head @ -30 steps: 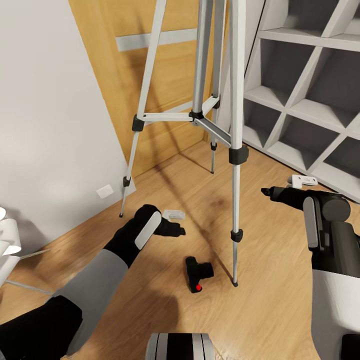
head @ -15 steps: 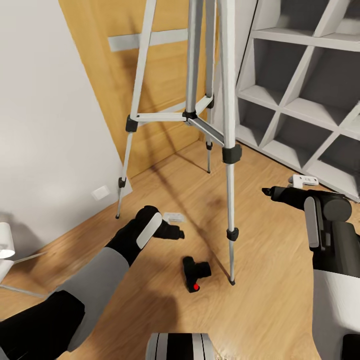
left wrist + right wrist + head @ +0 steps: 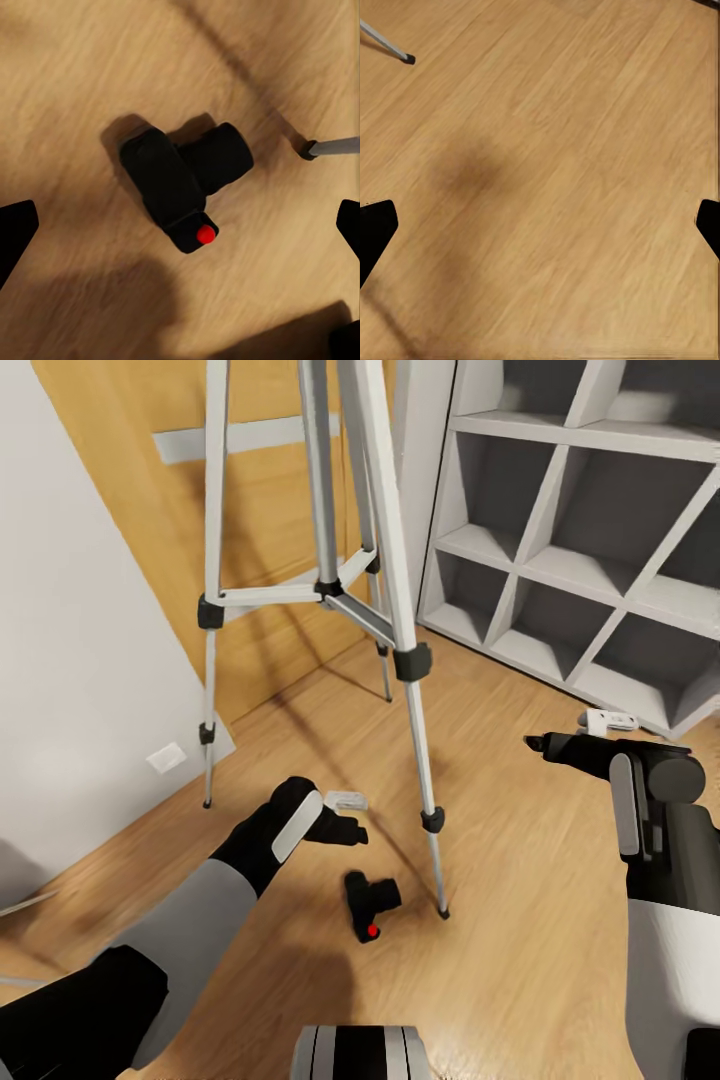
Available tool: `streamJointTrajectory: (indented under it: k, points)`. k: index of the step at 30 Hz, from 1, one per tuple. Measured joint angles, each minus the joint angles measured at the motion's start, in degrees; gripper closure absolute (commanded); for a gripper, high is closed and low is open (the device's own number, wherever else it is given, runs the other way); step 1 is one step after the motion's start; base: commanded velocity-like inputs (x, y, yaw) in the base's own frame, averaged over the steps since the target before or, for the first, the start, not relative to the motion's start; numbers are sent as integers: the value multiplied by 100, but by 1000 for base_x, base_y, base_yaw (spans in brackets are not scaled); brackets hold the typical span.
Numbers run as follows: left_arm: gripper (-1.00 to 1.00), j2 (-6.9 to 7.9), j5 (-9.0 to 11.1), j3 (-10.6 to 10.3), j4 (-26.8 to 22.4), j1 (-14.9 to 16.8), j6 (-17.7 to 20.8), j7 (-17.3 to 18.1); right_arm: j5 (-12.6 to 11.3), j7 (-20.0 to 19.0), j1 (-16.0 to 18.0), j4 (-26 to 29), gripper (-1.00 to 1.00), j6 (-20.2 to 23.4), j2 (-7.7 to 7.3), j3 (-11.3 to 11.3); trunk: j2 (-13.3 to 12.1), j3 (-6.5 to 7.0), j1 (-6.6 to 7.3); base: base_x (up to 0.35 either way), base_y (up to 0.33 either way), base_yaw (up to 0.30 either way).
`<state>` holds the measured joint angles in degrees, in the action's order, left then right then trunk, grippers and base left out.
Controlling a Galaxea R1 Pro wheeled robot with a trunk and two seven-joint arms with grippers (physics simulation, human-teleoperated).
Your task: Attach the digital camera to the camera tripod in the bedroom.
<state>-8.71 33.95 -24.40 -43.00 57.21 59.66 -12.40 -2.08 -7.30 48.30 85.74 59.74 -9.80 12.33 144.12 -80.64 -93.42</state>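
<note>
The supporting surface is a light wood floor with planks running diagonally. It meets a white wall on my left and a wooden door and a grey shelf unit at its far edge.

Items resting directly on the floor:

1. The camera tripod stands on three black-tipped feet. Its nearest foot is planted mid-floor; the other two stand nearer the far edge, toward the door.
2. The digital camera lies near that nearest foot, not touching it, red dot visible.
3. A small white flat item lies beyond the camera.
4. A second white item lies beside the shelf unit.
</note>
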Motion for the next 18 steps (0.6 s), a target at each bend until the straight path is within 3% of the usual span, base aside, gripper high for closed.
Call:
streamJointTrajectory:
  k: [18]
  points:
    - [-100,32,-19,107,29,1,-17,6,-2,-7,0,6,-100,0,-2,-2,24,-399,-46,0,0,-36]
